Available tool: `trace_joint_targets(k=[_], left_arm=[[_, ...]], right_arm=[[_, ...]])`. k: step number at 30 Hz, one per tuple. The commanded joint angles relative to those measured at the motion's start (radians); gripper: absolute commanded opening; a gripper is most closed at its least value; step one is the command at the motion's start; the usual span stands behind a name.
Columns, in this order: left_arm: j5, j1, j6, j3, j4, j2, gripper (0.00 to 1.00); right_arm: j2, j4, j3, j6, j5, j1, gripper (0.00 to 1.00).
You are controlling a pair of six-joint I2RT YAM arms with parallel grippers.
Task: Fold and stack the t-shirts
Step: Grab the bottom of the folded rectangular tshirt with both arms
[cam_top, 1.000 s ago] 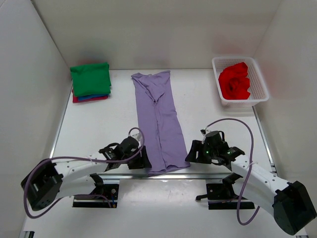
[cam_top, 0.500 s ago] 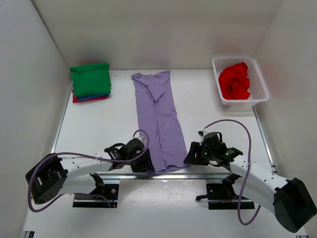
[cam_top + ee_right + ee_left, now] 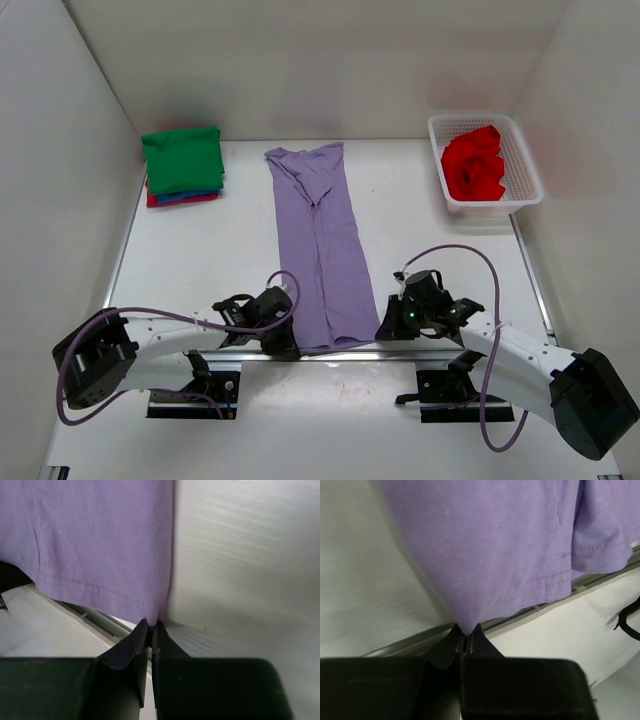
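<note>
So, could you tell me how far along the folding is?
Done: a folded stack far left, green on top. In hand: the lavender shirt, folded into a long strip, jaws of the left gripper and right gripper shut on its near corners. Left: the red shirt, crumpled in the basket.

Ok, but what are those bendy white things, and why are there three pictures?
Those are robot arms: a left arm and a right arm. The big picture looks down from above; the other two come from little cameras on each arm's wrist. On the white table lies a long purple t-shirt. The left tool and the right tool each pinch one near corner of it, shut tight. Far left sits a folded pile with a green t-shirt on top. Far right, a white basket holds a crumpled red t-shirt.
</note>
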Motion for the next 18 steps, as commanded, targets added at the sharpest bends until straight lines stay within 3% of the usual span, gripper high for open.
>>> trace_joint_targets(k=[1,12,15,18], left_arm=[[-0.038,0.001,0.009,0.008,-0.095,-0.064,0.00],[0.023,-0.001,-0.017,0.020,-0.284,-0.242,0.00],[0.020,0.045,0.030,0.112,-0.352,-0.241,0.00],[0.047,0.161,0.116,0.199,-0.398,-0.224,0.00]], right_arm=[[-0.012,-0.039,0.039,-0.002,-0.030,0.036,0.01],[0.006,-0.078,0.140,0.118,-0.058,0.225,0.00],[0.052,-0.136,0.215,0.069,-0.067,0.190,0.00],[0.103,-0.197,0.302,-0.014,-0.102,0.100,0.00]])
